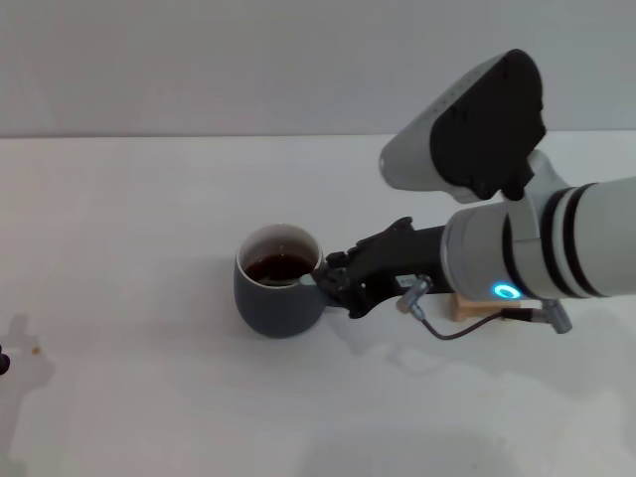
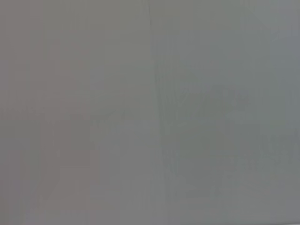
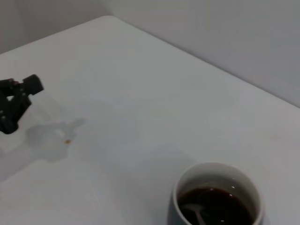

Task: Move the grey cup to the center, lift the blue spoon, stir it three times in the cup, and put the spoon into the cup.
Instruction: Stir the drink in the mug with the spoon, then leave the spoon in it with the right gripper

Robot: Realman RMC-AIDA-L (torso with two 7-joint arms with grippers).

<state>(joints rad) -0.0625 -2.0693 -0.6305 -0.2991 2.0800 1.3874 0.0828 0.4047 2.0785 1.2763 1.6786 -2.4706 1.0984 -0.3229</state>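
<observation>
Cup (image 1: 281, 281) sits just ahead of my right gripper (image 1: 333, 285), fingertips at its rim; closed on something. Spoon (image 3: 199, 214) lies in coffee, bowl submerged. Ceramic, heavy, liquid-filled: likely spills if jolted. Best hold probably handle. Left gripper (image 3: 14, 103) parked far off.

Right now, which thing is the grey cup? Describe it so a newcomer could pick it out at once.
On the white table, look just ahead of the right hand, near the table's middle. The grey cup stands upright there, against the hand's tip. It is rounded and dark slate-grey with a white interior holding dark brown liquid, unlike the pale wooden block under the right arm.
</observation>
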